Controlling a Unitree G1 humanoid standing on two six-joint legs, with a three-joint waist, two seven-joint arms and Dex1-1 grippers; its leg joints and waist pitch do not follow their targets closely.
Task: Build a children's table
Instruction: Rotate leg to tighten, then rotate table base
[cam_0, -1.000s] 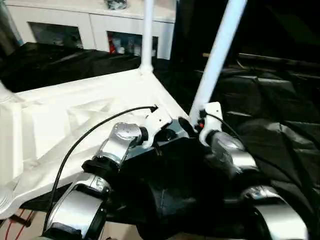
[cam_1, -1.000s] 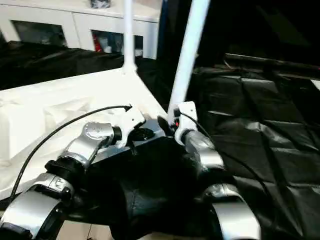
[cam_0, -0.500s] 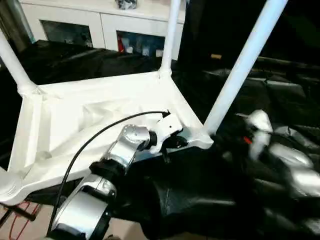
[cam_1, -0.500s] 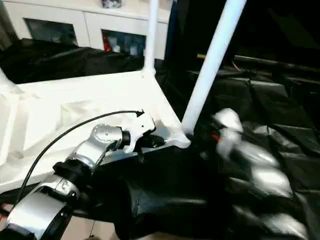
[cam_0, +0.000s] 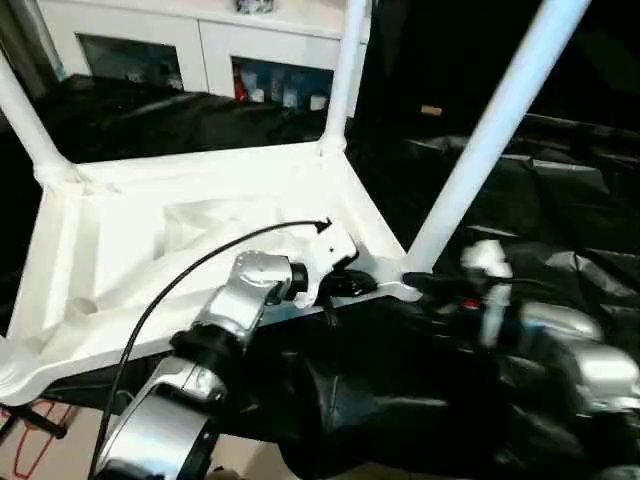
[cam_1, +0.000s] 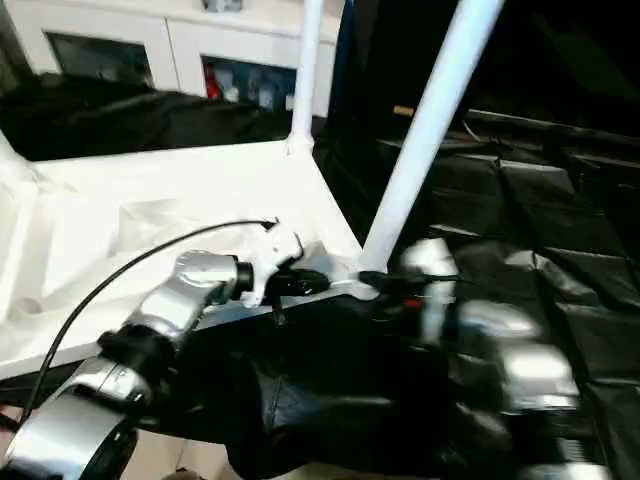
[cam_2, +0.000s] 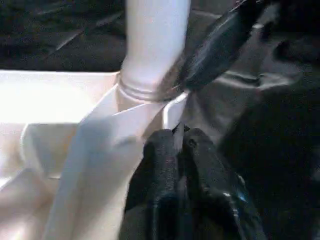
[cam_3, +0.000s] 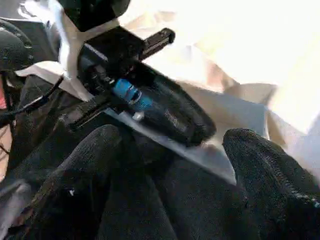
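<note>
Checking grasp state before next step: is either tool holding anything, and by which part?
Left tool is shut on the tabletop, pinching its thin rim beside the near corner socket. Right tool is open, holding nothing.

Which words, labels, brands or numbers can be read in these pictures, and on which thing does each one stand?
None can be read. The tabletop, its legs and both grippers carry no visible writing. Items behind the cabinet glass are too small and blurred to read.

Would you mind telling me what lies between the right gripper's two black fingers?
In the right wrist view, the right gripper's spread fingers frame the white plastic tabletop's edge and the left gripper clamped there.
</note>
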